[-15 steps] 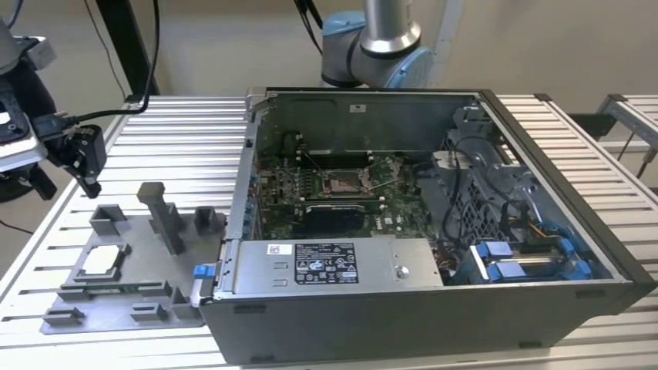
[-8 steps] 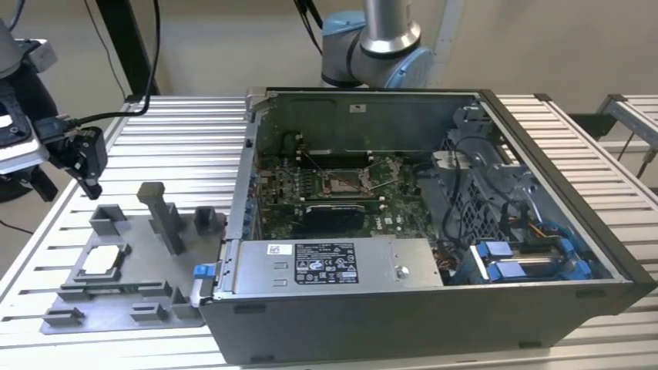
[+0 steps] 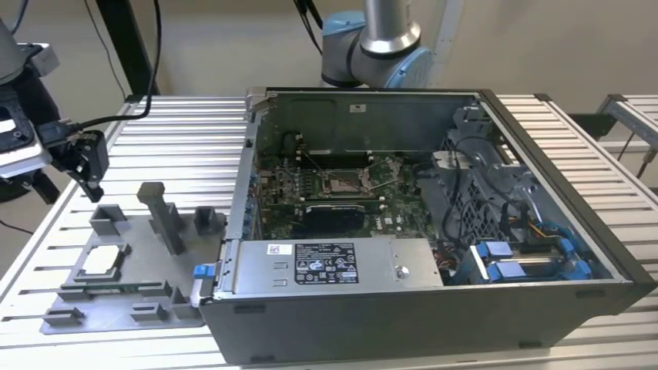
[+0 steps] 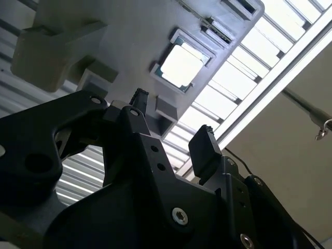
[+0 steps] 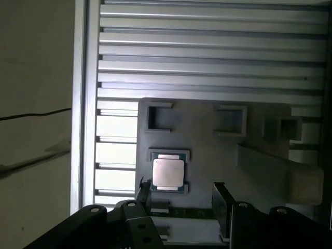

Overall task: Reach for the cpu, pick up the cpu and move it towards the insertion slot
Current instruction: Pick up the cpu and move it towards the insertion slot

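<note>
Near the ribbed aluminium bench's edge at the exterior view's left: matte black two-finger gripper [image 3: 91, 176], jaws spread wide, holding nothing. Below it, untouched, small square silvery-topped cpu [image 3: 100, 262], flat in a recess of the grey plastic fixture plate [image 3: 144, 266], sides parallel to the plate's edges. Further right, open grey steel computer case [image 3: 411, 308]; inside, square shiny-framed insertion slot [image 3: 343, 183].
</note>
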Available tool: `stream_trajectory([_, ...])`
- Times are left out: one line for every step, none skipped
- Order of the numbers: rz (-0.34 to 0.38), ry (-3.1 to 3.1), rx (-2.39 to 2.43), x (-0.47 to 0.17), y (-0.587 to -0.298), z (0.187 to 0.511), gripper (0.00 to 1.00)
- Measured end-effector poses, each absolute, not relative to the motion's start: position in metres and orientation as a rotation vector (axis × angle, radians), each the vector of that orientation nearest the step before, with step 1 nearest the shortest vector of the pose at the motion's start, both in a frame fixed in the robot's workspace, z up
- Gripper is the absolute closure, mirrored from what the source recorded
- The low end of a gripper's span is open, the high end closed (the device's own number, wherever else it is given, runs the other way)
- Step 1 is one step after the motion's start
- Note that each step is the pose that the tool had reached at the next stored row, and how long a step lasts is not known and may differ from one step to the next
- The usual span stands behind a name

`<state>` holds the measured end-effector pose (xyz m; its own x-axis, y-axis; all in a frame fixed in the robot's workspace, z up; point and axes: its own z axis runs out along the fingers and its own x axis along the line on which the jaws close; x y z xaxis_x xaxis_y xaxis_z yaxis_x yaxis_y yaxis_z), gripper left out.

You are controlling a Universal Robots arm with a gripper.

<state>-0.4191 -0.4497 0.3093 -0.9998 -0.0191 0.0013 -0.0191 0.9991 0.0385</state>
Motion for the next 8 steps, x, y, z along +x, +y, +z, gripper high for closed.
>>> stream_trajectory([-0.060,-3.139,0.030,-0.4192,-0.4498,0.3090,0.00])
stream_trajectory([-0.060,-3.139,0.030,-0.4192,-0.4498,0.3089,0.00])
stream_trajectory([-0.060,-3.139,0.030,-0.4192,-0.4498,0.3089,0.00])
stream_trajectory([-0.060,-3.139,0.030,-0.4192,-0.4498,0.3088,0.00])
stream_trajectory([-0.061,-3.139,0.030,-0.4191,-0.4497,0.3087,0.00])
stream_trajectory([-0.060,-3.139,0.030,-0.4192,-0.4497,0.3087,0.00])
stream_trajectory([-0.060,-3.139,0.030,-0.4192,-0.4497,0.3087,0.00])
stream_trajectory([-0.060,-3.139,0.030,-0.4192,-0.4497,0.3087,0.00])
